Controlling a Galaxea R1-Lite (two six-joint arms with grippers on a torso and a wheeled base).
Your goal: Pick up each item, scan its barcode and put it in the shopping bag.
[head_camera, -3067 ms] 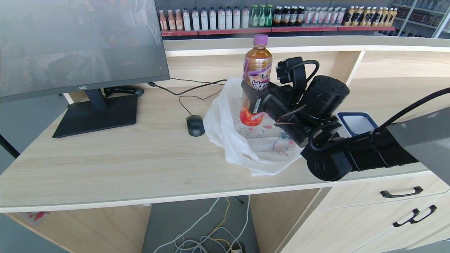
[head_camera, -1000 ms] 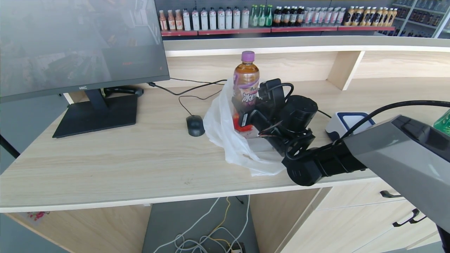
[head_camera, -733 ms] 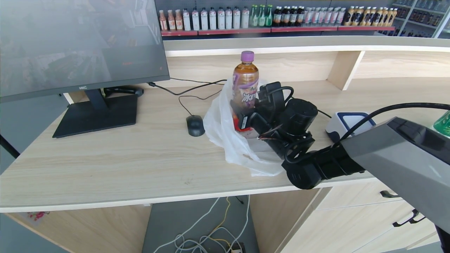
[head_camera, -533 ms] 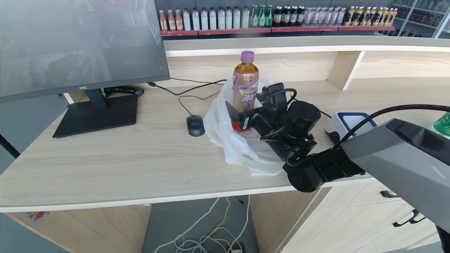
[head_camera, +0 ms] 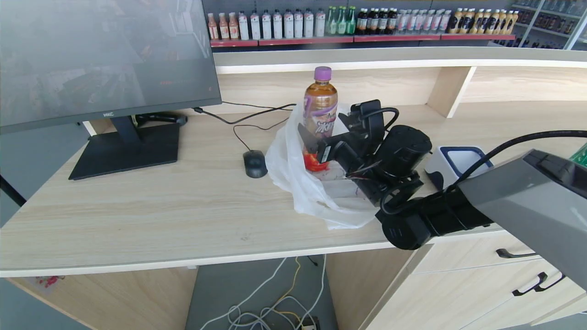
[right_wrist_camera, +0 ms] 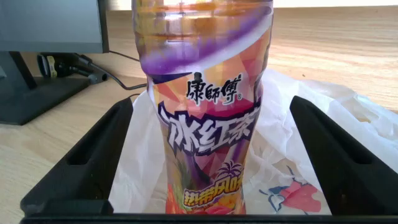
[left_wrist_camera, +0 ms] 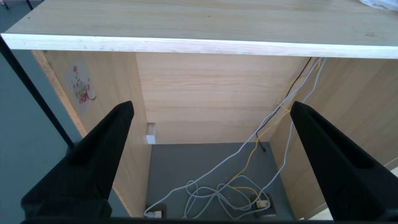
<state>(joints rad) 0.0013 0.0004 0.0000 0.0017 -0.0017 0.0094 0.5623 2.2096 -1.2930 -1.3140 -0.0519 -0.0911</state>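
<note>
purple-capped bottle [head_camera: 320,114] stood upright in the shopping bag [head_camera: 293,178], right hand [head_camera: 321,135] spread wide around it, holding nothing; one brushing finger could have toppled it

The bottle [head_camera: 320,114] had a purple cap, amber liquid and a label swirled in purple, orange and red with white lettering. The shopping bag [head_camera: 293,183] was translucent white with a pink flower print, the counter [head_camera: 160,206] pale wood grain. The right gripper [head_camera: 321,137] and mouse [head_camera: 255,163] were black, the scanner [head_camera: 451,162] white, rimmed dark blue.
</note>
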